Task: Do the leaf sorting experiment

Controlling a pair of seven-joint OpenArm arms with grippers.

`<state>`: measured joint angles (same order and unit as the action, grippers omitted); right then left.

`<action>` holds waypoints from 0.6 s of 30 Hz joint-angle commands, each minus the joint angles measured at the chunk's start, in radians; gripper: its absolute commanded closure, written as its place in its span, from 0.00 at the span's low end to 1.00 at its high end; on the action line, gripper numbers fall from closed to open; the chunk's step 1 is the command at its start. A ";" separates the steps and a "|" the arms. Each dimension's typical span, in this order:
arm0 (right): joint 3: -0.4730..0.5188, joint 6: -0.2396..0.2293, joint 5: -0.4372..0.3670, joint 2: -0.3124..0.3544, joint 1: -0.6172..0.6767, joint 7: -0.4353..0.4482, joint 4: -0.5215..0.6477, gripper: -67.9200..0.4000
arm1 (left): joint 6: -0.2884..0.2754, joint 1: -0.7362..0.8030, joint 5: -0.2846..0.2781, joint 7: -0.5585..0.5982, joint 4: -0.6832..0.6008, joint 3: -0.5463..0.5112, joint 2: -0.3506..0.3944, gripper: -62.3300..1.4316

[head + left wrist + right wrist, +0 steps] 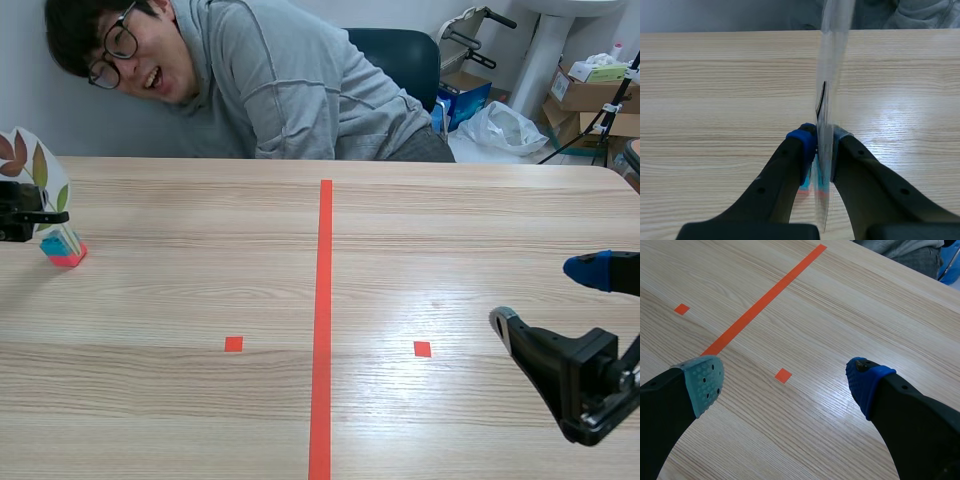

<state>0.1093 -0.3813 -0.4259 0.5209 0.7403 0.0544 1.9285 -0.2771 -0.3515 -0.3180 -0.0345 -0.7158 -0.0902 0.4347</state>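
Hold laminated leaf card (35,165) clamped upright in left gripper (822,145) at far left of table (200,220), carry slowly to avoid bending thin sheet, with right gripper (785,382) spread wide at near right.

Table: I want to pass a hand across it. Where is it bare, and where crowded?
Bare: both halves of the table either side of the orange tape line, around the two small squares. Crowded: the left edge, where the left tool grips the leaf card, and the near right corner, where the open right tool hangs.
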 commanded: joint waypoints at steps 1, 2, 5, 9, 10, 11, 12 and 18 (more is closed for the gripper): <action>0.009 -0.001 -0.004 0.000 -0.012 0.011 0.003 0.26 | 0.002 -0.014 -0.007 0.013 -0.029 -0.002 0.006 0.77; 0.009 -0.001 -0.004 0.000 -0.012 0.011 0.003 0.26 | 0.002 -0.014 -0.007 0.014 -0.029 -0.002 0.006 0.72; 0.009 -0.001 -0.004 0.000 -0.012 0.011 0.003 0.26 | 0.002 -0.014 -0.007 0.014 -0.029 -0.002 0.006 0.53; 0.009 -0.001 -0.004 0.000 -0.011 0.011 0.003 0.26 | 0.002 -0.014 -0.008 0.014 -0.029 -0.002 0.006 0.28; 0.009 -0.001 -0.004 0.000 -0.011 0.011 0.003 0.26 | 0.002 -0.014 -0.008 0.014 -0.029 -0.002 0.006 0.23; 0.009 -0.001 -0.004 0.000 -0.011 0.011 0.003 0.26 | 0.002 -0.014 -0.008 0.014 -0.029 -0.002 0.007 0.18; 0.009 -0.001 -0.004 0.000 -0.011 0.011 0.003 0.26 | 0.002 -0.013 -0.008 0.014 -0.029 -0.002 0.008 0.15; 0.009 0.000 -0.004 0.000 -0.011 0.011 0.003 0.26 | -0.002 0.065 -0.016 0.024 -0.099 -0.003 0.033 0.06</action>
<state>0.1093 -0.3813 -0.4259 0.5209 0.7403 0.0540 1.9285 -0.2810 -0.3038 -0.3229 -0.0311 -0.7696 -0.0902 0.4416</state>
